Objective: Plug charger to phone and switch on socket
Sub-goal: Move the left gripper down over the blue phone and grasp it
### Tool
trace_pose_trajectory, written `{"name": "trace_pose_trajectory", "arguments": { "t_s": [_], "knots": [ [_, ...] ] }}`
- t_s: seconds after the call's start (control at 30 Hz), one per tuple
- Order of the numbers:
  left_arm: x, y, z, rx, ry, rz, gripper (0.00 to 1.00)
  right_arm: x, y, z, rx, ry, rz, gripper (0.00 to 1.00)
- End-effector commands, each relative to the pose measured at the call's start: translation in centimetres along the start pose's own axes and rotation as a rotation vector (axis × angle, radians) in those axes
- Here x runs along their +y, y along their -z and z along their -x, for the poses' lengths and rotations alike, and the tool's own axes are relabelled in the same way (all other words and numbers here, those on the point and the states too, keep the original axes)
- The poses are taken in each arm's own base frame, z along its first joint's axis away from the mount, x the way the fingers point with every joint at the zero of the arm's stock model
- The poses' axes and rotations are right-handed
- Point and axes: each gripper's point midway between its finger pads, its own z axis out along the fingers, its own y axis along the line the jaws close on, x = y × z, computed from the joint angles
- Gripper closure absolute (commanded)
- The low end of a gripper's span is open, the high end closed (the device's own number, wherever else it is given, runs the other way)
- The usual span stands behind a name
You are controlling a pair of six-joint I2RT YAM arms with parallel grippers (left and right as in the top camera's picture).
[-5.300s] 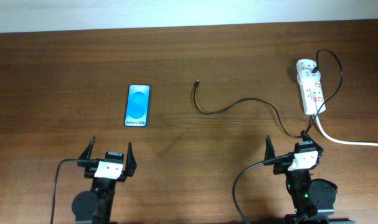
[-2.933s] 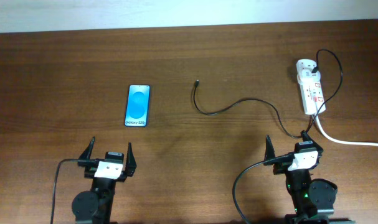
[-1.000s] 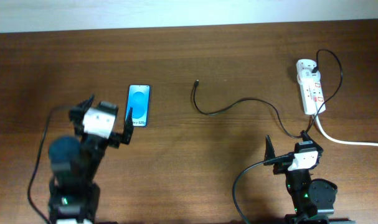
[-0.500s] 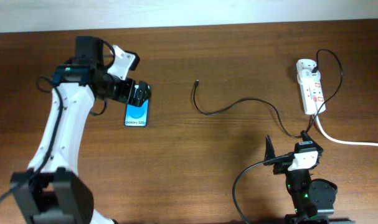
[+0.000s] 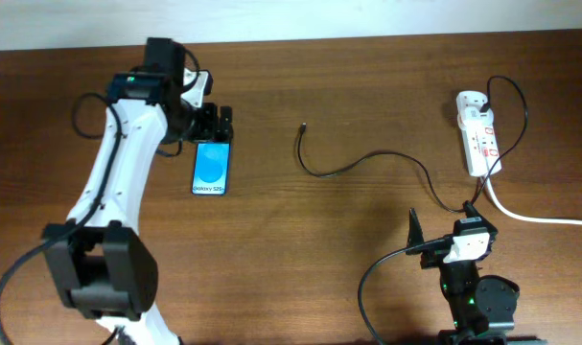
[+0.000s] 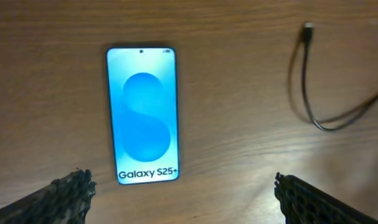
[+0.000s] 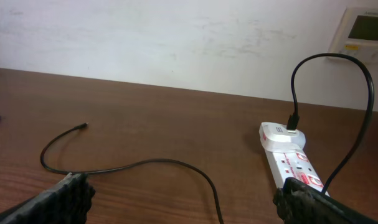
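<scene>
The phone (image 5: 211, 171) lies flat on the table's left half, its blue screen up. It fills the left of the left wrist view (image 6: 143, 115). My left gripper (image 5: 214, 125) is open and empty over the phone's far end (image 6: 185, 200). The charger cable (image 5: 362, 161) snakes from its free tip (image 5: 303, 126) to a plug in the socket (image 5: 479, 134) at the far right. The tip also shows in the left wrist view (image 6: 308, 28). My right gripper (image 5: 444, 230) rests open and empty near the front edge (image 7: 189, 200), with the cable (image 7: 145, 163) and socket (image 7: 288, 158) before it.
The socket's thick white cord (image 5: 540, 218) runs off the right edge. A white wall (image 7: 176, 37) with a small control panel (image 7: 366, 28) stands behind the table. Dark wood table (image 5: 300, 249) between the arms.
My left arm has moved from its rest near the front edge and reached out over the phone's far end. The right arm, phone and cable have not moved.
</scene>
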Motion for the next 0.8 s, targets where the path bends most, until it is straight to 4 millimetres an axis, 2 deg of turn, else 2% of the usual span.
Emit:
{"name": "trace_pose_trajectory", "arguments": {
  "t_s": [0.0, 0.2, 0.4, 0.47, 0.77],
  "knots": [
    [2.0, -2.4, -0.6, 0.069, 0.066, 0.104, 0.01, 0.2, 0.0, -0.2, 0.002, -0.007, 0.007, 0.02],
    [2.4, -5.8, -1.3, 0.14, 0.045, 0.109, 0.01, 0.2, 0.0, -0.2, 0.002, -0.007, 0.007, 0.02],
    [3.1, -10.3, -2.6, 0.227, 0.04, 0.109, 0.0, 0.2, 0.0, -0.2, 0.002, -0.007, 0.007, 0.02],
    [3.0, -11.1, -2.8, 0.238, 0.02, 0.111, 0.0, 0.2, 0.0, -0.2, 0.002, -0.007, 0.007, 0.02],
    [3.8, -11.6, -2.3, 0.217, 0.008, 0.164, 0.01, 0.2, 0.0, -0.2, 0.002, -0.007, 0.007, 0.02]
  ]
}}
